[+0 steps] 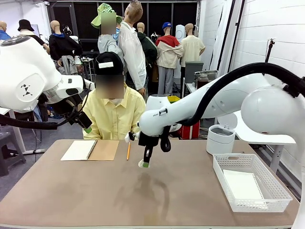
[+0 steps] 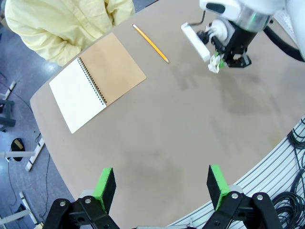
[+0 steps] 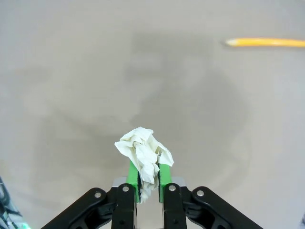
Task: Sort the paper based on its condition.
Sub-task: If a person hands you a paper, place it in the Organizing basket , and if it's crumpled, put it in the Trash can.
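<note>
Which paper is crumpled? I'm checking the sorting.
The wad pinched in the right gripper above the table; the sheet in the white mesh basket lies flat.

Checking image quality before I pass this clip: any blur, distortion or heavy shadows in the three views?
Front view: sharp, soft shadow on the table under the right gripper. Left wrist view: wide-angle bend at the table edge, notebook crisp. Right wrist view: crumpled paper sharp, pencil slightly soft.

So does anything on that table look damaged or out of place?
Yes, one thing: the paper pinched in the right gripper, above the middle of the table, is crumpled into a wad. The sheet in the white mesh basket lies flat. The notebook and pencil look ordinary.
</note>
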Controlling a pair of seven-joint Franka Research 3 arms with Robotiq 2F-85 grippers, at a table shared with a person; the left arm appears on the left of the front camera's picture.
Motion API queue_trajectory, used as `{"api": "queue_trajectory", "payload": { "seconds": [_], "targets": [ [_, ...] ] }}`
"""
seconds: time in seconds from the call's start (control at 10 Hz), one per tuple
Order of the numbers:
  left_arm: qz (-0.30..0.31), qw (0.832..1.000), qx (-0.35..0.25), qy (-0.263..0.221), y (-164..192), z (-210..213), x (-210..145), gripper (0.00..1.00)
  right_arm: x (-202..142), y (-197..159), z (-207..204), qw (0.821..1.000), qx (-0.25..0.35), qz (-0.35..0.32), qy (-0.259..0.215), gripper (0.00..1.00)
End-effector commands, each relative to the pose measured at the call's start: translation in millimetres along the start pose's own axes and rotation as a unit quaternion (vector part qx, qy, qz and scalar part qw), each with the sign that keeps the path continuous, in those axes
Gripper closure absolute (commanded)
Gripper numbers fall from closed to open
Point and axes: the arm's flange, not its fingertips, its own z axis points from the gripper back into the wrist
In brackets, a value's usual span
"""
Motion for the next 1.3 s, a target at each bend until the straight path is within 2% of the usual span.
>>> {"api": "queue_trajectory", "payload": {
  "seconds": [0.0, 0.3, 0.5, 0.8, 0.9, 1.2],
  "targets": [
    [0.001, 1.000, -0.002, -0.005, 1.1, -1.0, -0.7, 0.00, -34.3, -0.5, 48.4, 0.997, -0.036, -0.064, -0.001, 0.81],
    [0.001, 1.000, -0.002, -0.005, 1.1, -1.0, -0.7, 0.00, -80.1, -17.6, 121.7, 0.982, -0.124, -0.138, 0.023, 0.81],
    [0.001, 1.000, -0.002, -0.005, 1.1, -1.0, -0.7, 0.00, -106.5, -29.9, 162.3, 0.970, -0.161, -0.177, 0.042, 0.81],
    [0.001, 1.000, -0.002, -0.005, 1.1, -1.0, -0.7, 0.00, -137.8, -46.5, 183.9, 0.957, -0.178, -0.222, 0.053, 0.81],
    [0.001, 1.000, -0.002, -0.005, 1.1, -1.0, -0.7, 0.00, -137.3, -40.7, 186.9, 0.959, -0.181, -0.216, 0.037, 0.81],
    [0.001, 1.000, -0.002, -0.005, 1.1, -1.0, -0.7, 0.00, -139.8, -49.6, 189.6, 0.963, -0.171, -0.203, 0.042, 0.81]
  ]
}}
